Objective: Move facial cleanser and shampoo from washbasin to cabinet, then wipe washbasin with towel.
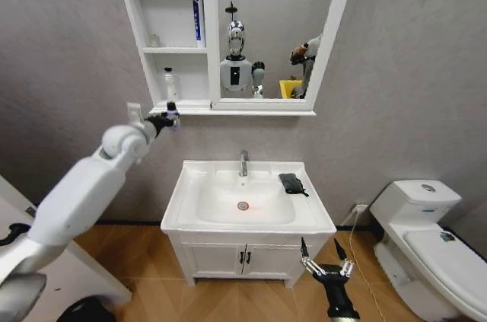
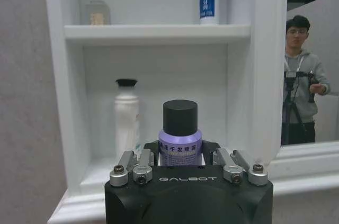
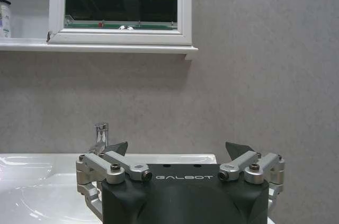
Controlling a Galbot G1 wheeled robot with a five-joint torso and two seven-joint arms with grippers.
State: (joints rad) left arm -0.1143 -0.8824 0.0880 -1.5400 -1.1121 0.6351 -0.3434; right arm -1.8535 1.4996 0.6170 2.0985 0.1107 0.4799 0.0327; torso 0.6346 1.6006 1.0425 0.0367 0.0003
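- The lavender bottle (image 2: 180, 144) with the black cap is clamped in the left gripper (image 2: 180, 167), fingers closed on its body, held just in front of the cabinet (image 1: 163, 106)'s lowest compartment.
- It looks rigid, light and smooth-walled, likely slippery; a hold low on the body seems safest.
- A white bottle (image 2: 126, 115) stands inside that compartment.
- The towel (image 1: 291, 183) lies on the washbasin (image 1: 183, 212) rim, soft, best pinched at its bunched middle.
- The right gripper (image 1: 326, 264) hangs low before the vanity, fingers spread.
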